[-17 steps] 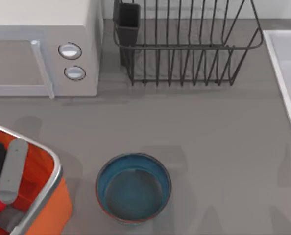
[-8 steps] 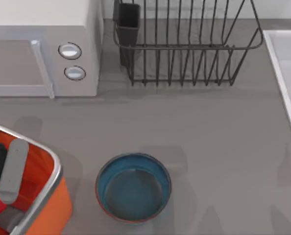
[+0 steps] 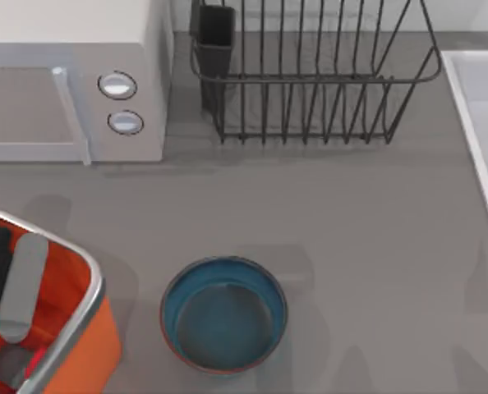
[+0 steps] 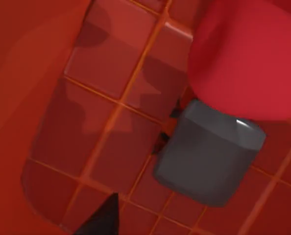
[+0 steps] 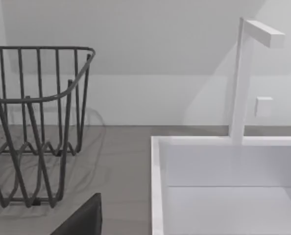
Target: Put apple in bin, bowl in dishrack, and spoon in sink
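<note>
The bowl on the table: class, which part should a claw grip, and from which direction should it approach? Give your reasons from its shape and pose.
Grip the rim of the bowl, coming straight down from above. It stands upright with its mouth open to the top, and it looks too wide to span whole, so one finger inside and one outside the thin wall suits best. The rim's right side seems easiest: bare table lies there, while the bin stands close on its left.

One teal bowl (image 3: 223, 316), one orange bin (image 3: 78, 341), one black wire dishrack (image 3: 310, 78), one white sink (image 5: 224, 186) with one faucet (image 5: 246, 73) — and one white box (image 3: 71, 78) bearing two round knobs (image 3: 117, 84). One red apple (image 4: 248, 54) sits right against a grey block in the bin.
</note>
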